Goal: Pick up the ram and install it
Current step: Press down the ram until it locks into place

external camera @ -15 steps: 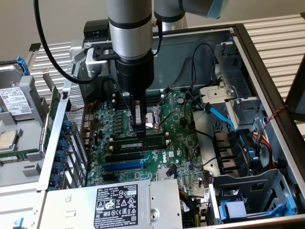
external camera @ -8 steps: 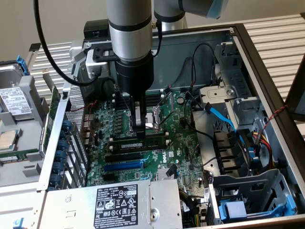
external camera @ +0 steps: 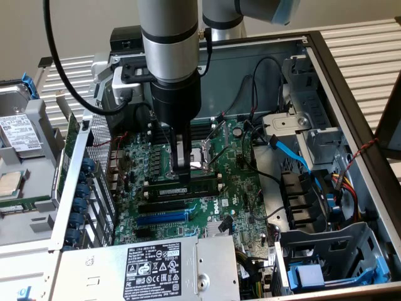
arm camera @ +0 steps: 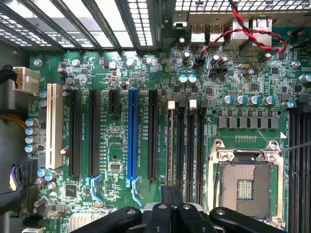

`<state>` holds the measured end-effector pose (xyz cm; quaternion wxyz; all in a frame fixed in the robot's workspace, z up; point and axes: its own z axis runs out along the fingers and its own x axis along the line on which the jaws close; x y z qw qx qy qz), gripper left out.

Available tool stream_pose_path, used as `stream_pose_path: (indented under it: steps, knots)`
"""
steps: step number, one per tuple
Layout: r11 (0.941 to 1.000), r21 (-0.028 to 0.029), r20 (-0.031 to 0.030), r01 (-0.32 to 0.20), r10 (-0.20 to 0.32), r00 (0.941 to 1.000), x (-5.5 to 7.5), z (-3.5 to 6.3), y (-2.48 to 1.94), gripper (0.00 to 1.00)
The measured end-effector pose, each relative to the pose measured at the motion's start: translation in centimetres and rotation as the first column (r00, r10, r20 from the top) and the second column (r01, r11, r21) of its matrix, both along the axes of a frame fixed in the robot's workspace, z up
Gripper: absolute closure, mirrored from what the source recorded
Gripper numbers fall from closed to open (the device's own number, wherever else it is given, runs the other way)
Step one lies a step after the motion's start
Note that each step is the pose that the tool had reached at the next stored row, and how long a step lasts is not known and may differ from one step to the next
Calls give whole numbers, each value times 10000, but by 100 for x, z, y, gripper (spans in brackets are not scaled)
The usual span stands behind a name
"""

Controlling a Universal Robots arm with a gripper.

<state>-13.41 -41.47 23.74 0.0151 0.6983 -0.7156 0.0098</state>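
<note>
While the arm hangs over the open computer case, gripper (external camera: 182, 179) fingers are pressed together.
Ram (external camera: 188, 185) lies seated along a slot on the motherboard (external camera: 244, 207), directly under the fingertips, left of the processor socket (arm camera: 248, 187).

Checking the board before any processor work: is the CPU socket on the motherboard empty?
Yes, in the wrist view the CPU socket lies open inside its metal frame, with bare contacts and no processor in it.
</note>
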Motion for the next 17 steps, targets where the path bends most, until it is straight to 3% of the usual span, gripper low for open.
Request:
stream_pose_path:
  steps: [17]
  knots:
    - [10000, 39, -2, 0, 0, 10000, -12, -61, 0, 89]
